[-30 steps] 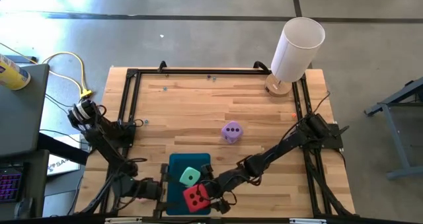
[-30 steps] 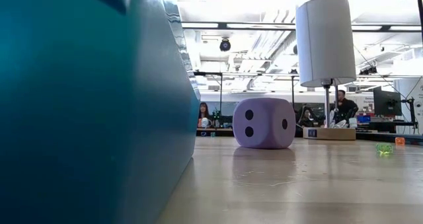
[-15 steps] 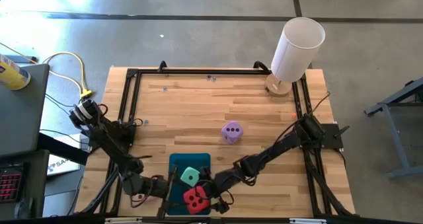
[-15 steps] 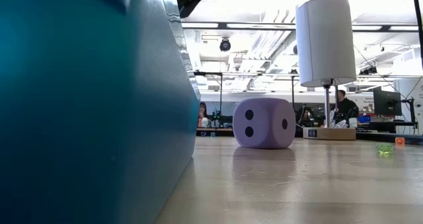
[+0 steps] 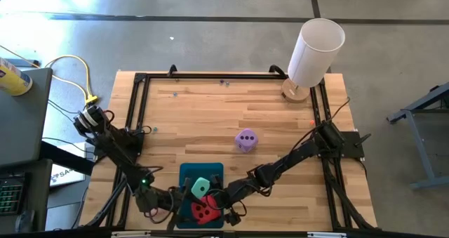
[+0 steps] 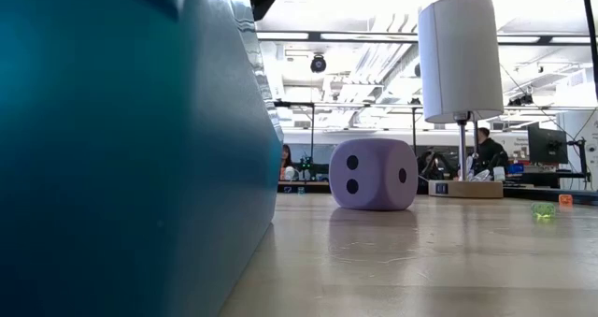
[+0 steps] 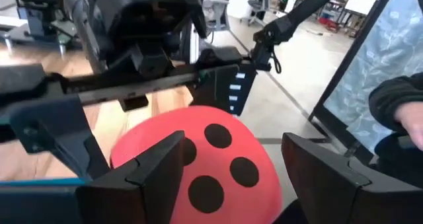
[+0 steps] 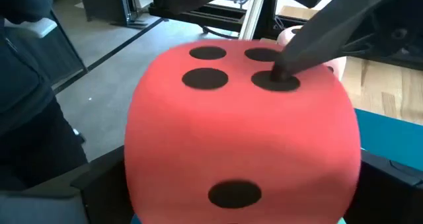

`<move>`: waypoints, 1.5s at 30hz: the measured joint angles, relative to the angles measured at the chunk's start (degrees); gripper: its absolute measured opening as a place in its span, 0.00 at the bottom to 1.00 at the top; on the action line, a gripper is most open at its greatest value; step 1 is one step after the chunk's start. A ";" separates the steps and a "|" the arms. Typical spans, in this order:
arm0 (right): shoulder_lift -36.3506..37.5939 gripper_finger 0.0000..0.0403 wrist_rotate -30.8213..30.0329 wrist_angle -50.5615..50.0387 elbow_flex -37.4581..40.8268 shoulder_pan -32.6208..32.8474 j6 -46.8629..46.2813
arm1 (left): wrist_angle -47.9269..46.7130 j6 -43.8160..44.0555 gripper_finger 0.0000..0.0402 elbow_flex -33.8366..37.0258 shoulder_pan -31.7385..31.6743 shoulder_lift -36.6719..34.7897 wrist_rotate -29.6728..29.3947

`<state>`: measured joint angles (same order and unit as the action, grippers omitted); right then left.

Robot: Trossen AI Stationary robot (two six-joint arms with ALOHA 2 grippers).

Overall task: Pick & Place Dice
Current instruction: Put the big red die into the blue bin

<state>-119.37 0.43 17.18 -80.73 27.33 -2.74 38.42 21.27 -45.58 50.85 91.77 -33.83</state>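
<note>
Now the left gripper (image 5: 181,204) has come down over the tray's (image 5: 188,173) near left edge, where a second ago it hung higher. Its fingers (image 7: 142,174) stand partly apart with the red die (image 5: 204,209) just ahead, one tip seeming to touch its top; I see no grip. The right gripper (image 5: 219,208) straddles the same die, fully spread, holding it wedged between its fingers. To me that die looks not yet delivered, and both arms crowd it. The green die (image 5: 201,187) lies just behind it in the tray. The purple die (image 5: 245,140) sits alone mid-table with bare wood all round, easy to reach. A pink die barely shows. The lamp (image 5: 313,54) stands well apart at the far right corner.
</note>
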 joint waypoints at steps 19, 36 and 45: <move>0.00 0.99 -0.50 1.04 0.00 -0.42 -0.02 | -1.06 2.93 0.61 0.00 1.97 0.00 10.40; 0.02 0.99 -0.35 -0.13 -0.02 -0.44 -0.20 | 8.13 -10.91 0.61 0.00 -2.09 2.42 -3.16; 0.05 0.99 0.04 -1.01 0.00 -0.42 -0.11 | 3.79 -6.65 0.61 -0.09 -1.39 2.91 0.54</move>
<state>-119.32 0.46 16.17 -80.73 26.92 -2.85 42.21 14.61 -45.67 49.45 94.67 -33.29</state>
